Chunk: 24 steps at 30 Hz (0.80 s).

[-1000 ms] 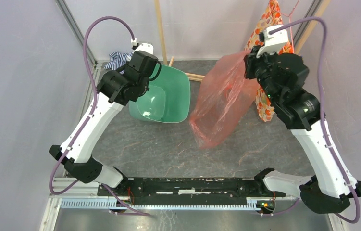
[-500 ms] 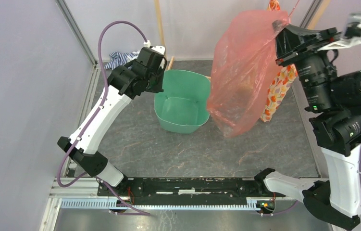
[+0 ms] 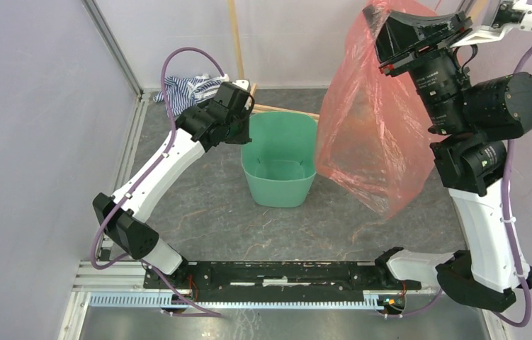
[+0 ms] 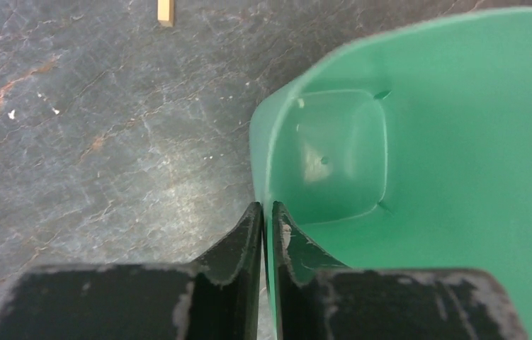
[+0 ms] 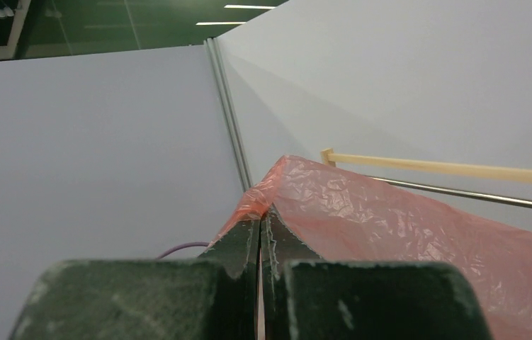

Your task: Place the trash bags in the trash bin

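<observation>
The mint-green trash bin (image 3: 280,166) stands upright mid-table, mouth up. My left gripper (image 3: 243,113) is shut on the bin's far-left rim; in the left wrist view the fingers (image 4: 266,216) pinch the thin green wall (image 4: 261,163), one inside and one outside. The red-orange translucent trash bag (image 3: 372,134) hangs high in the air, right of the bin, its lower end at about bin-rim level. My right gripper (image 3: 375,15) is shut on the bag's top edge; in the right wrist view the crinkled plastic (image 5: 419,219) spreads from the closed tips (image 5: 261,216).
A blue-striped cloth (image 3: 186,86) lies at the back left corner. A wooden stick (image 3: 284,110) lies behind the bin, another leans on the back wall (image 3: 234,42). Metal frame posts (image 3: 110,46) bound the sides.
My right gripper has lifted the bag higher. My left gripper has dragged the bin rightward and turned it upright.
</observation>
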Available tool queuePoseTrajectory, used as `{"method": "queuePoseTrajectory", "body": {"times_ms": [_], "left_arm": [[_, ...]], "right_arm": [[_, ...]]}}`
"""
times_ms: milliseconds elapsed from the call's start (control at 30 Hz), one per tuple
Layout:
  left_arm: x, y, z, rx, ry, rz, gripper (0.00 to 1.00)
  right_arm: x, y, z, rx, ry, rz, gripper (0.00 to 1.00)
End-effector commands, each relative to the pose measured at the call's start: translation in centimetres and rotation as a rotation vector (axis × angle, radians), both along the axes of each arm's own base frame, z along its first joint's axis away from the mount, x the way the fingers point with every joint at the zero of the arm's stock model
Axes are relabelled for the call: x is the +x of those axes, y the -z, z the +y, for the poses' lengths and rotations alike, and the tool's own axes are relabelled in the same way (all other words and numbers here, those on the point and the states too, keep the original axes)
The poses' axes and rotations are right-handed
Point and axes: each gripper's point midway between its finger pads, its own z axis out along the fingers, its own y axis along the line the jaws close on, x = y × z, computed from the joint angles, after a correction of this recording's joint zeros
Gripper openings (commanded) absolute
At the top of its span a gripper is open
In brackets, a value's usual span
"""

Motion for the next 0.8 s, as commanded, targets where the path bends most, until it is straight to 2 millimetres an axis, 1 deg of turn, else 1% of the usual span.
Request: {"method": "queuePoseTrajectory", "body": {"times_ms": [0,33,133,200,267,367,500,633,700,767], "left_arm": [[1.4,-1.9,-1.7,-0.134,-0.037,-0.072,0.22],[1.4,-2.0,-1.6,-0.134,-0.038,-0.074,0.29],[1.5,-2.7,-1.5,-0.145,-0.043,-0.097,0.41],[1.5,-3.5,-1.4,-0.156,-0.046,-0.121,0.48],[1.4,-4.7,-1.2,-0.174,-0.047,-0.152,0.53],[0.7,-7.6,-1.0,-0.233,-0.035,-0.215,0.59],[-1.2,-11.7,-0.8,-0.336,0.009,-0.306,0.68],[-3.3,-15.3,-0.4,-0.426,0.055,-0.382,0.70],[-4.6,-17.3,0.0,-0.480,0.082,-0.429,0.70],[-6.1,-19.2,0.5,-0.528,0.104,-0.470,0.73]], "right_arm": [[-2.5,-2.3,0.0,0.064,-0.088,-0.074,0.00],[-2.7,-2.5,0.0,0.070,-0.097,-0.076,0.00],[-2.8,-2.3,0.7,0.070,-0.145,-0.069,0.00],[-3.1,-2.7,1.2,0.083,-0.183,-0.082,0.00],[-3.1,-2.8,1.7,0.082,-0.213,-0.078,0.00],[-3.0,-2.9,2.2,0.090,-0.245,-0.073,0.00],[-3.3,-3.2,2.9,0.112,-0.305,-0.075,0.00],[-3.3,-3.4,3.7,0.135,-0.369,-0.064,0.00],[-3.1,-3.2,4.1,0.140,-0.397,-0.052,0.00],[-2.6,-2.9,4.7,0.144,-0.421,-0.032,0.00]]}}
